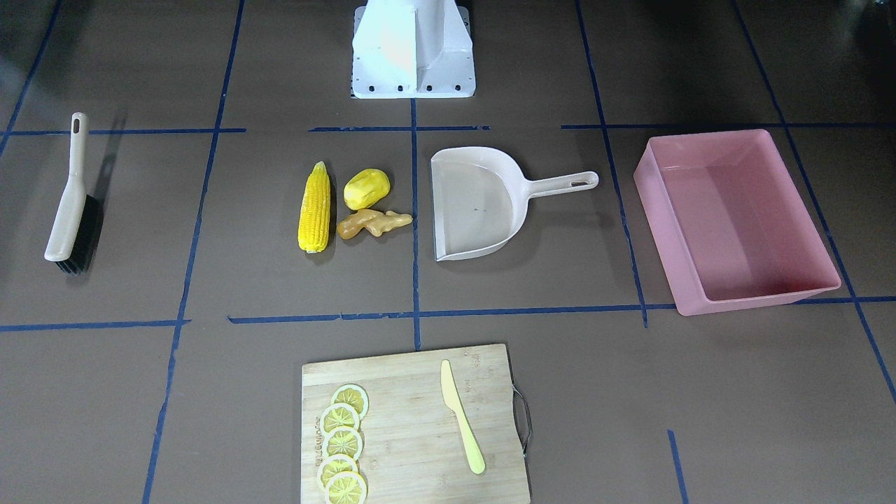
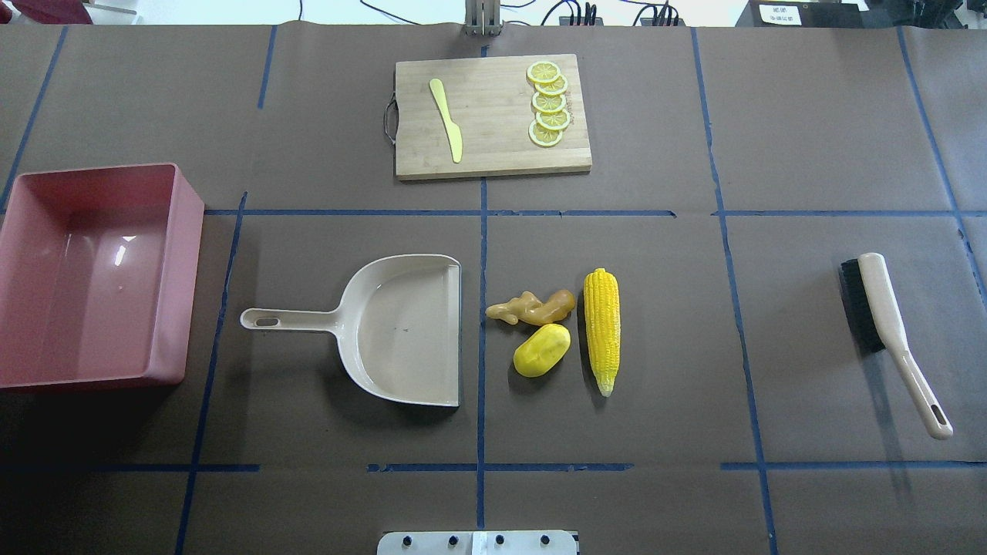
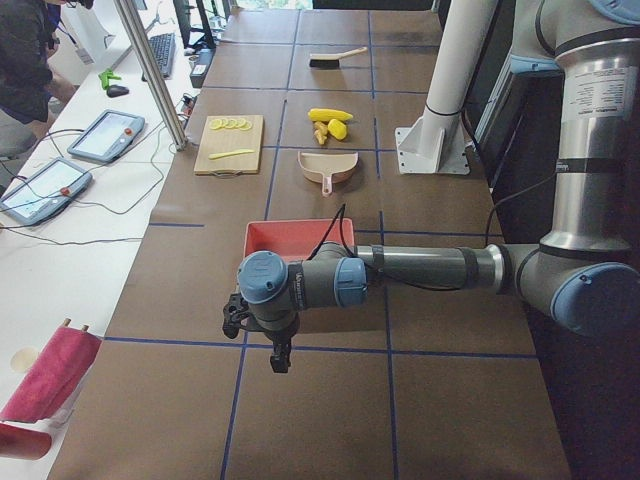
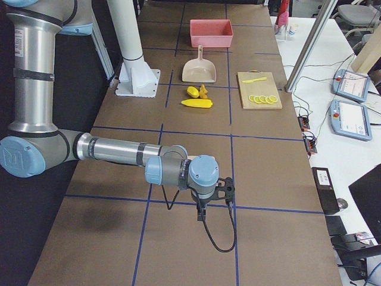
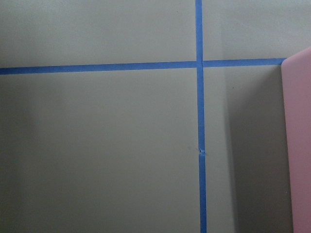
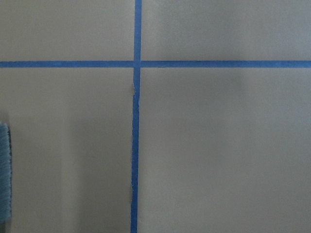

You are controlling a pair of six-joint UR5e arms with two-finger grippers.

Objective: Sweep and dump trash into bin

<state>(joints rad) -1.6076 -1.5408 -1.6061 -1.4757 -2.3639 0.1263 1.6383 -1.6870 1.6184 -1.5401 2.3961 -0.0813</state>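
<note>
Brush [image 2: 887, 331] is lying at 3 o'clock of the trash [image 2: 542, 351] overhead, dustpan [image 2: 401, 331] at 9. Your right gripper [image 4: 223, 190] is sitting nearer the brush; you cannot tell its grip state.

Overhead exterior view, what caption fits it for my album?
Yellow toy corn cob, rounded yellow lump and knobbly tan ginger root beside beige plastic dustpan; rectangular pink plastic tub empty.

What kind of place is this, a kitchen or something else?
Probably a robotics lab, not a kitchen: a blue tape grid marks the table, the left arm reaches over it, and teach pendants lie on a side bench.
</note>
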